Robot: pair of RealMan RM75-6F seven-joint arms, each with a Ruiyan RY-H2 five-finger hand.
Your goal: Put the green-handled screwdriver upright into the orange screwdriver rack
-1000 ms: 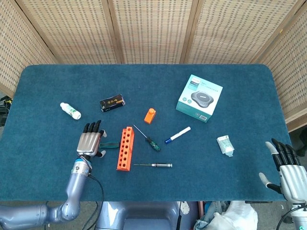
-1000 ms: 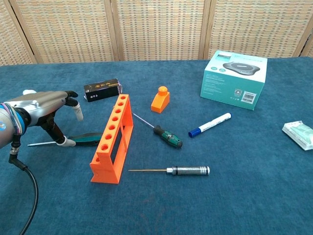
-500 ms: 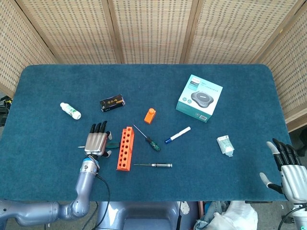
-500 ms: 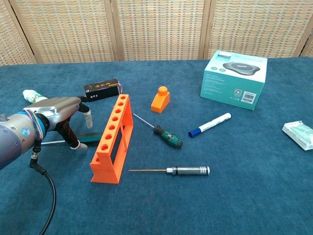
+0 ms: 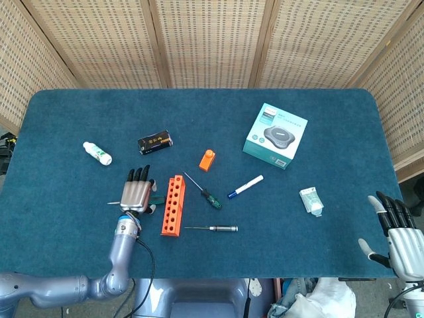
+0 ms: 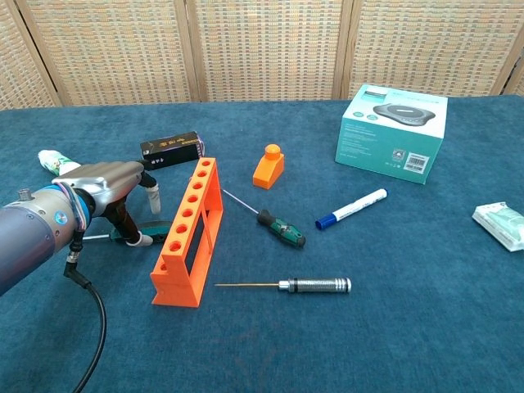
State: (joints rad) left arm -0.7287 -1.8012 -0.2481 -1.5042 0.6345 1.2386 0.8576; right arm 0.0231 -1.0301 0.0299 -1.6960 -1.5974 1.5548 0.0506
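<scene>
The orange screwdriver rack [image 5: 172,205] [image 6: 188,237] lies lengthwise on the blue table, its holes facing up. Just left of it a green-handled screwdriver [image 5: 157,197] [image 6: 155,228] lies flat, with its thin shaft pointing left. My left hand [image 5: 136,192] [image 6: 110,192] hovers over that handle, fingers spread downward on both sides of it, the thumb tip near the table; no grip shows. A second green-and-black screwdriver [image 5: 211,197] [image 6: 282,228] lies right of the rack. My right hand [image 5: 396,235] stands with fingers apart at the bottom right, off the table's edge, holding nothing.
A silver precision screwdriver [image 5: 222,228] lies to the right of the rack. A blue-capped marker [image 5: 245,186], a small orange block [image 5: 208,159], a teal box [image 5: 275,135], a black box [image 5: 154,142], a white bottle [image 5: 97,153] and a white packet [image 5: 311,201] are scattered around.
My left hand has shifted right and slightly away from me, closing in on the rack and now covering the screwdriver's handle. The right hand has stayed put.
</scene>
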